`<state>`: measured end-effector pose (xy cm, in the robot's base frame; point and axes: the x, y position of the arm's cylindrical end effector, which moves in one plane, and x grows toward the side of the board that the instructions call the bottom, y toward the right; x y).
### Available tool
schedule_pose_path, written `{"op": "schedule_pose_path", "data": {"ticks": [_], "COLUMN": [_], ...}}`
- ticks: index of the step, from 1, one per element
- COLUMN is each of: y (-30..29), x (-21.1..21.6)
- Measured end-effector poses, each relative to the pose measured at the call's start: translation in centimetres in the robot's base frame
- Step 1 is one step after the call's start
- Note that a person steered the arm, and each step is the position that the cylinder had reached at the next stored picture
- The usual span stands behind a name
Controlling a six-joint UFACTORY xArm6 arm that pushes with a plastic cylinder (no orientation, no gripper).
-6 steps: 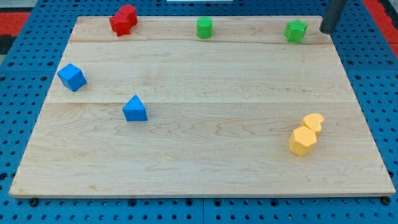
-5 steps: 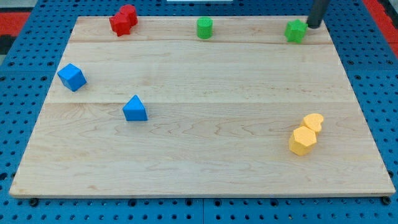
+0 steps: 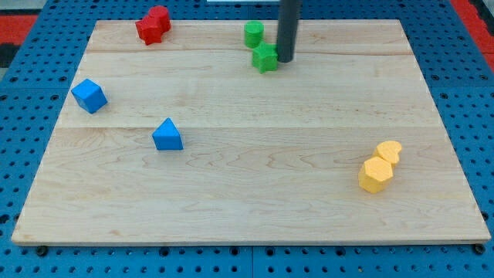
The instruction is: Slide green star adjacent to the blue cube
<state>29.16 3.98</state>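
The green star (image 3: 265, 57) lies near the view's top centre, just below the green cylinder (image 3: 253, 34). My tip (image 3: 285, 59) rests against the star's right side. The blue cube (image 3: 89, 96) sits far to the view's left, at mid height of the wooden board (image 3: 255, 201). A wide stretch of board separates the star from the cube.
A blue triangular block (image 3: 167, 135) lies below and right of the blue cube. Two red blocks (image 3: 153, 24) sit together at the view's top left. Two yellow blocks (image 3: 380, 166) touch each other at the lower right.
My tip has swept from the view's top right corner to the top centre. The green star has slid left and slightly down with it, now next to the green cylinder.
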Motion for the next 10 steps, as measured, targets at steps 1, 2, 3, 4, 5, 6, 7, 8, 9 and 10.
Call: {"op": "schedule_pose_path", "data": {"ticks": [1,2,3,4,5,6,7,8,9,10], "y": [-4.5,-8.1,-13.6,-15.8,-14.1,-14.7,-19.2,-17.7,-10.8,-7.8], "x": [-1.3,-2.6,-1.4,3.8,6.6,9.3,10.4,10.3,9.5,13.0]}}
